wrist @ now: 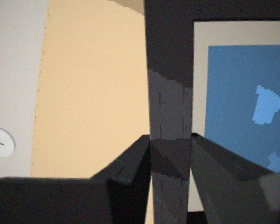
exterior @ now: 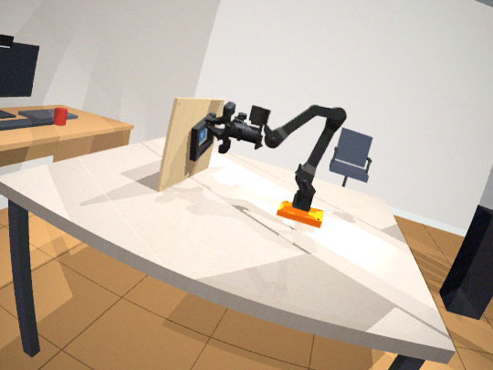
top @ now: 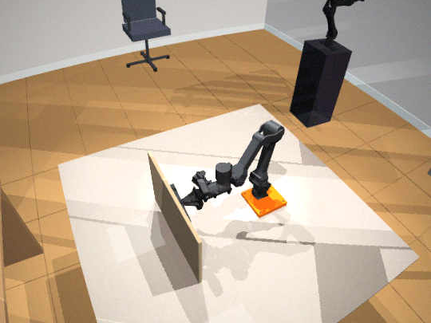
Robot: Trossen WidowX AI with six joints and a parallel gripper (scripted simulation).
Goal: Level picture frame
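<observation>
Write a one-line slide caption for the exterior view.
Arm's gripper clamped on the edge of a small dark picture frame hanging on an upright wooden board on a white table.

The wall board [exterior: 183, 140] looked like pale, matt, smooth wood. The picture frame [wrist: 167, 75] had a dark matt border. The table top [exterior: 228, 240] appeared white with a slight sheen.

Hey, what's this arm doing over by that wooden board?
The arm's end effector is shut on the dark border of a small picture frame that hangs on the upright wooden board on the white table. In the wrist view the fingers pinch the frame's edge, with its blue picture beside them. It hasn't let go yet.
</observation>
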